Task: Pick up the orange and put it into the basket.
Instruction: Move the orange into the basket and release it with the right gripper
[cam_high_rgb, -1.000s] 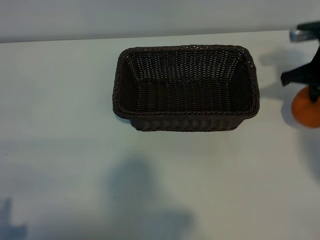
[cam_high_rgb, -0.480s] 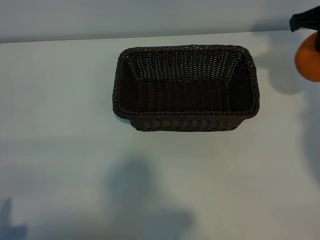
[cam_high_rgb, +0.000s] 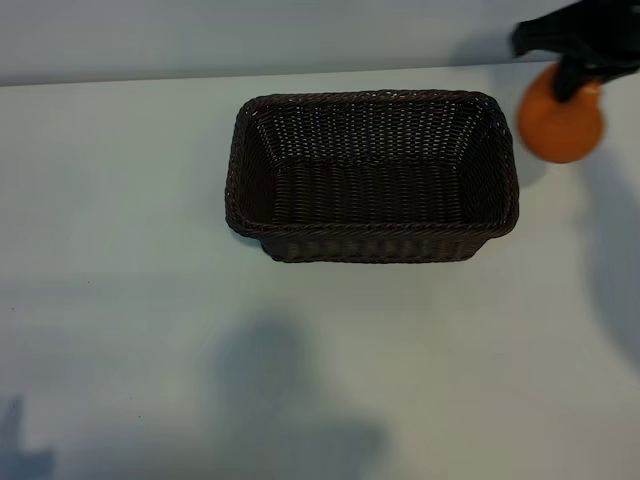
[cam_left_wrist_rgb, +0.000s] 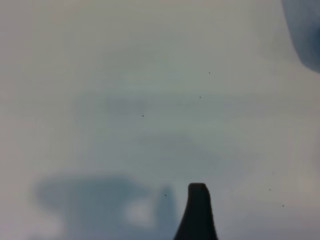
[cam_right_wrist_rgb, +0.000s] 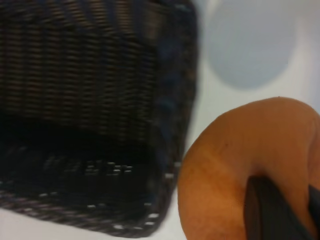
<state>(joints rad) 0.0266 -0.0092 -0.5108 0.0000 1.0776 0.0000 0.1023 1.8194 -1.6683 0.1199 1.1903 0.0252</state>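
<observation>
Wicker basket (cam_high_rgb: 371, 176) long axis runs left-right; orange (cam_high_rgb: 560, 124) gripped aloft.

A pale table (cam_high_rgb: 120, 250) with soft shadows meets a light wall (cam_high_rgb: 200, 35).

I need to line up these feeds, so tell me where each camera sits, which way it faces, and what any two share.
Exterior view: high outside the rig, looking steeply down on the table and basket; the right gripper at the upper right edge holds the orange.
Left wrist view: on the left arm, facing bare table; only one dark finger tip shows.
Right wrist view: on the right arm, facing the basket's corner, the orange close by under one dark finger.
Shared: exterior and right wrist views both show basket and orange.
</observation>
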